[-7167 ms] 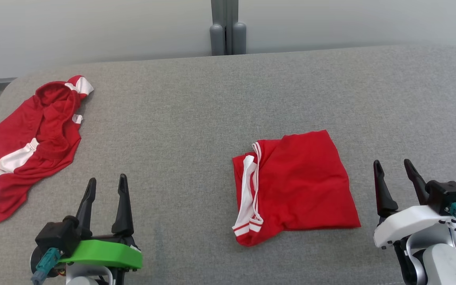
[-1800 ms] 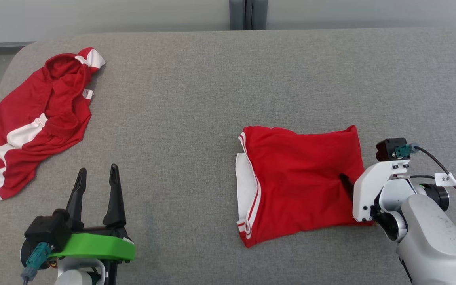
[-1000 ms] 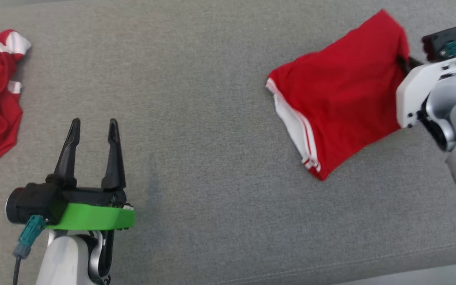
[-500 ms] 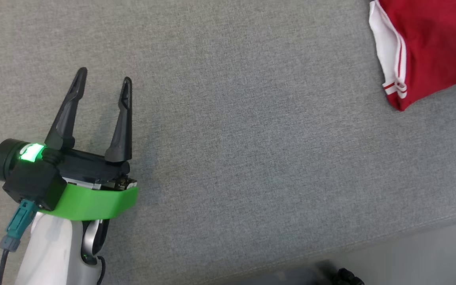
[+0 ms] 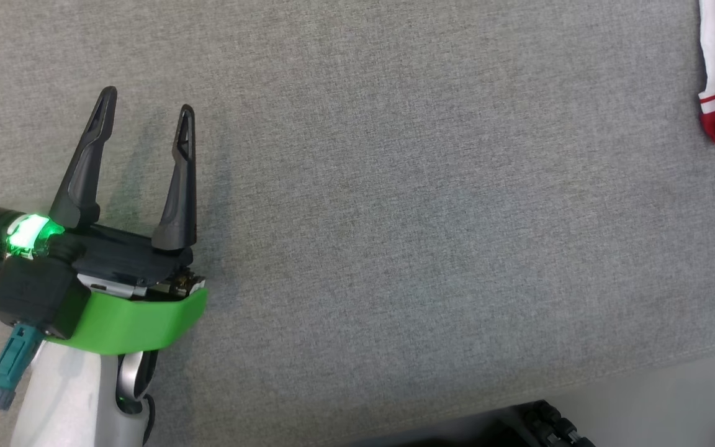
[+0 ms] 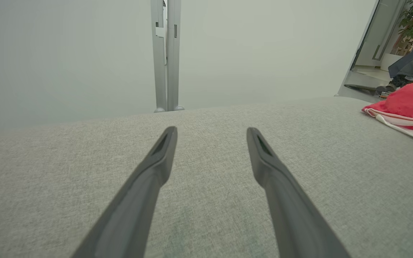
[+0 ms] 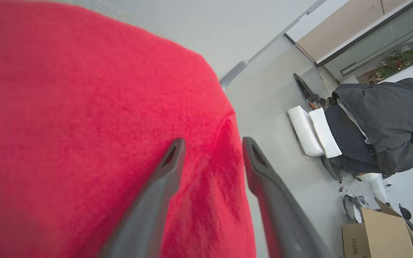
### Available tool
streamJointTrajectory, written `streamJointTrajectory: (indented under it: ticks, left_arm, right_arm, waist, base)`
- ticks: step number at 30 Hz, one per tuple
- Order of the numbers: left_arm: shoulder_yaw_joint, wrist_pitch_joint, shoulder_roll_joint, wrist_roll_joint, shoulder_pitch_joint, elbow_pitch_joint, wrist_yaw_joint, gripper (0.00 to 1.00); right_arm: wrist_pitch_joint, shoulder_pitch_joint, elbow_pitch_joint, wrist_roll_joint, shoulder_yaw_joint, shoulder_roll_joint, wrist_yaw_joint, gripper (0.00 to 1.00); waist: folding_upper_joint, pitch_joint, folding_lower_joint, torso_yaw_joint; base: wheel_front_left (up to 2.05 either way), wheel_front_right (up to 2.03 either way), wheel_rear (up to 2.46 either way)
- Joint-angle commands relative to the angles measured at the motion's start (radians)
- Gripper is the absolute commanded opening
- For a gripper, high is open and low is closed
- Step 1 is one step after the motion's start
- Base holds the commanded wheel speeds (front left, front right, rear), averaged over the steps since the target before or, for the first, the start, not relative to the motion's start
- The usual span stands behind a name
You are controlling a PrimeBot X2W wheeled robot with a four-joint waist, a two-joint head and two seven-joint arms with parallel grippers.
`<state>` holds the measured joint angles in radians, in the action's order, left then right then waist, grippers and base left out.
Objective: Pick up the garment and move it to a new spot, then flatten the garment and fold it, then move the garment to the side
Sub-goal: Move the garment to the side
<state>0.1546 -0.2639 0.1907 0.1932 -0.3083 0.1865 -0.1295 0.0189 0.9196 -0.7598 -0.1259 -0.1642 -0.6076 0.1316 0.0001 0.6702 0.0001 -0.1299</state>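
right gripper (image 7: 212,141): parted over folded red-and-white fabric garment (image 7: 84,125) (looks unpinched) | left gripper (image 5: 146,102): wide, empty, garment way off right

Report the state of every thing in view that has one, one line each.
garment: folded, lying on the grey surface at the robot's right.
left gripper: open, empty, over the grey surface.
right gripper: fingers apart over the garment, a ridge of cloth between them; contact unclear.
cardboard box: on the floor, a flap up.
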Motion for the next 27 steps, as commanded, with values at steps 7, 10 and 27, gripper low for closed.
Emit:
streamJointTrajectory:
  ticks: [7,10,27]
  left_arm:
    - [-0.014,0.000,-0.058,0.032,0.031,-0.055,-0.001,1.00]
    - [-0.033,0.000,-0.082,0.047,0.057,-0.097,-0.001,1.00]
    - [-0.141,0.000,-0.135,0.071,0.203,-0.281,-0.002,1.00]
  right_arm:
    - [0.148,-0.068,0.012,0.008,-0.049,0.060,-0.002,1.00]
    - [0.195,-0.118,0.036,0.091,-0.026,0.120,-0.002,1.00]
    - [0.174,-0.603,0.502,0.419,0.191,0.358,-0.001,1.00]
  waist:
    - [-0.0001,-0.134,-0.0001,0.056]
    - [-0.0001,-0.217,-0.0001,0.077]
    - [-0.0001,-0.528,-0.0001,0.150]
  base:
    - [0.00,0.00,0.00]
    - [0.00,0.00,0.00]
    - [0.00,0.00,0.00]
